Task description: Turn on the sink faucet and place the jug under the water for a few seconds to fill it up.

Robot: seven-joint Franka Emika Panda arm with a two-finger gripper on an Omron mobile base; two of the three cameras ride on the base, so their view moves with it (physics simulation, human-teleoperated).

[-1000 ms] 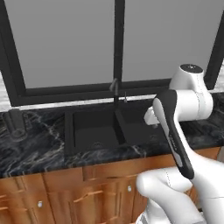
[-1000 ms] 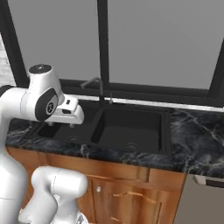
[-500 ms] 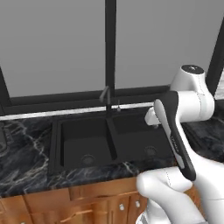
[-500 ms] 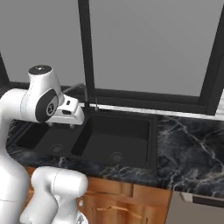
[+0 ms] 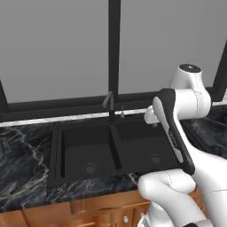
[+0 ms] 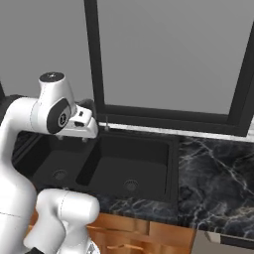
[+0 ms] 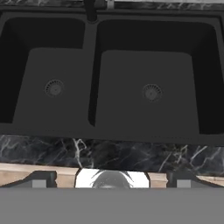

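The matte-black double-basin sink lies straight ahead, with a round drain in each basin. The slim black sink faucet stands behind the divider, and its base shows at the top of the hand view. No water shows at its spout. My gripper hangs open and empty above the sink's near side, over the right basin in the left base view. A dark rounded shape cut off at the far left counter edge may be the jug; I cannot tell.
A black marble counter surrounds the sink, with wooden cabinet fronts below. A thick black window frame bar rises just behind the faucet. A small lever stands to the right of the faucet.
The whole picture has shifted and grown: the base has driven closer to the sink, which now stands larger and lower in view. The arm keeps its pose and the gripper stays open.
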